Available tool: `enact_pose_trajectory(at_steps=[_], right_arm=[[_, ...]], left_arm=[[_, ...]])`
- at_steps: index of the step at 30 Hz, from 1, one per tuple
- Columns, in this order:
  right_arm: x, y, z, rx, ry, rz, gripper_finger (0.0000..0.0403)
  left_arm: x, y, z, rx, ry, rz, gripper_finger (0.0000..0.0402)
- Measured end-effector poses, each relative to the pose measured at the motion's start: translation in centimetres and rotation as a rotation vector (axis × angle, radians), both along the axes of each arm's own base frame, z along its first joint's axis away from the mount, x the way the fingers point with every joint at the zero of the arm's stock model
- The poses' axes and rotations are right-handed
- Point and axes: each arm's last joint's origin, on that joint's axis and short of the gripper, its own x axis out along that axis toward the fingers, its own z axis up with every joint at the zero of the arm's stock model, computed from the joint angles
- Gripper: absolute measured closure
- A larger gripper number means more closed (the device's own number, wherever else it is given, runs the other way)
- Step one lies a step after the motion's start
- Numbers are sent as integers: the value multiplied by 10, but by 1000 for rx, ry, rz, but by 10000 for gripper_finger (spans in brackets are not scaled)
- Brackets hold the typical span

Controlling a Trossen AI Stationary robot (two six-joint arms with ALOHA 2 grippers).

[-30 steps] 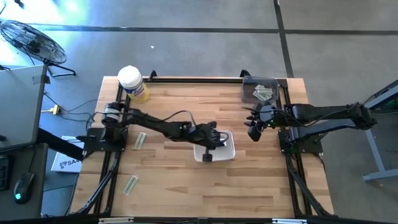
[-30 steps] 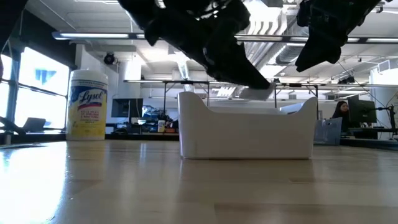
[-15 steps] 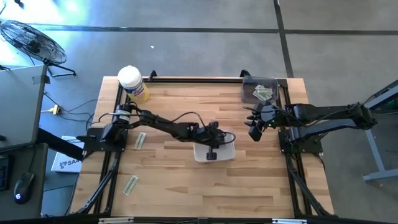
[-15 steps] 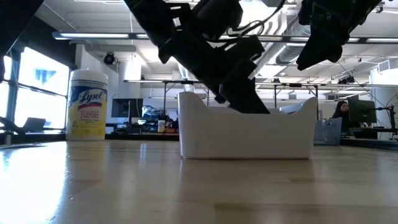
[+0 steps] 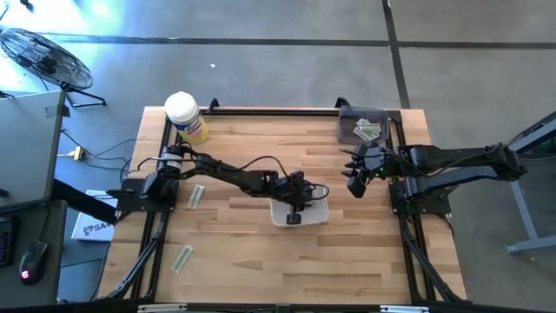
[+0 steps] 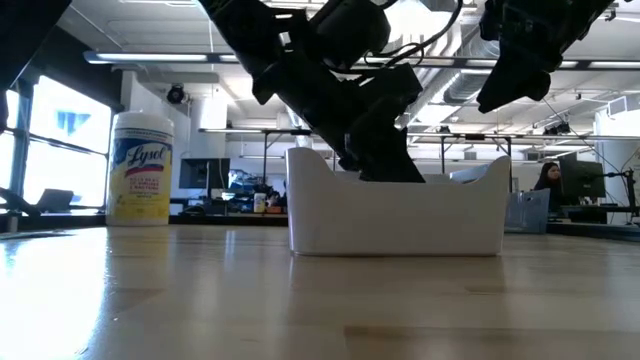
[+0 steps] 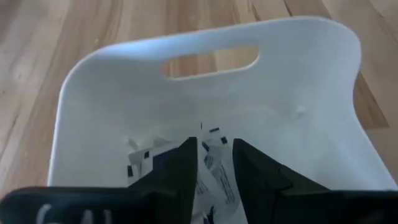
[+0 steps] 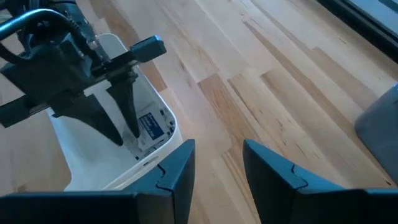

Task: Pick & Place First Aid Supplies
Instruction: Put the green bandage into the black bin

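The white tray [image 5: 319,214] stands mid-table. My left gripper [image 7: 214,143] reaches down into it, fingers a little apart, open. Under and between the fingertips lie small white packets with dark-blue print [image 7: 211,171], resting flat on the tray floor; the right wrist view shows one such packet [image 8: 152,126] beside the fingers. Two pale strips [image 5: 196,196] [image 5: 182,258] lie flat on the wood at the table's left. My right gripper [image 5: 354,183] hangs open above the table's right side, nothing between its fingers. My left gripper points slanting down into the tray from the table's left. Its fingertips [image 8: 132,134] stand just over the packets on the tray floor. I cannot tell whether they touch the packets.
A yellow canister with a white lid [image 5: 185,117] stands at the far left corner. A grey bin [image 5: 365,128] with pale strips sits at the far right corner. Bare wood lies along the near side of the table.
My left gripper has sunk from just above the tray's rim down into the tray, tipping more steeply. Its fingers have then parted. My right gripper has kept still.
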Motion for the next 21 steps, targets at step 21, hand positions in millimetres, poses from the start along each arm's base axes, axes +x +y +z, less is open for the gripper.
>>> enact_pose_trajectory(at_steps=[21], right_arm=[[3,1,-4,8,33,15,274]], left_arm=[[-53,-12,91,-13,11,116,287]])
